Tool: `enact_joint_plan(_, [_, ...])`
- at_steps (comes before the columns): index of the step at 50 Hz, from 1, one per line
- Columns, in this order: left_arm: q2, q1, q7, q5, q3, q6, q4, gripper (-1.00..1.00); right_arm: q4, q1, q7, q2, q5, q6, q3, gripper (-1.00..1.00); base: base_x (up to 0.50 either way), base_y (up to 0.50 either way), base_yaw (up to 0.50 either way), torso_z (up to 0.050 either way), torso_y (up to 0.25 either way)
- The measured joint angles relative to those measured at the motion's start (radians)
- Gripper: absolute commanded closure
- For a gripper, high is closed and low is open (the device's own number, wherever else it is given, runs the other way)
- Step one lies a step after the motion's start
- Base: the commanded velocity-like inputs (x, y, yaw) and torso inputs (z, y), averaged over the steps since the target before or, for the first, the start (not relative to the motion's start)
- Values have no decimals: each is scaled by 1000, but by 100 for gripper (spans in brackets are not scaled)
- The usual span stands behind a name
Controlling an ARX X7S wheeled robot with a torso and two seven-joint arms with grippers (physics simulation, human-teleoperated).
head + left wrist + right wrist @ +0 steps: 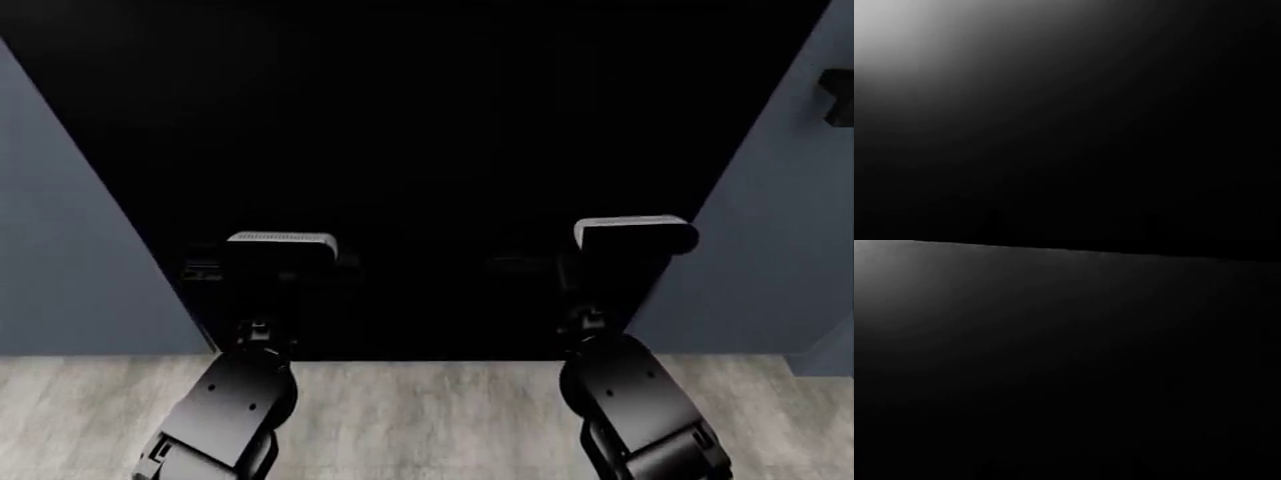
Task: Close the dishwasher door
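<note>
Two black arms reach forward in the head view, the left arm [234, 400] and the right arm [641, 400], each rising from the pale wood-look floor [427, 420] toward the dishwasher door [427, 130]. That door is a big black panel filling the middle of the view, wide at the far end and narrowing toward the floor as seen from above. Blue-grey cabinet fronts flank it, one on the left [67, 260] and one on the right [774, 240]; a short dark handle [838, 97] sits on the right one. Nothing lies between the arms and the panel.

Both wrists end right up against the black surface. The left gripper [280, 262] and the right gripper [627, 262] melt into it, so I cannot tell whether either pincer is wide or narrow, or whether they touch the door.

Both wrist views show only a dark glossy surface with a pale sheen in one corner.
</note>
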Motion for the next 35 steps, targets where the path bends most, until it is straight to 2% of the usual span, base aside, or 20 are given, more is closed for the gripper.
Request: enact_joint_plan(35, [33, -83, 14, 4, 8, 3, -125, -100, 96, 83, -27, -25, -15, -10, 3, -100, 0, 0, 0, 0, 1])
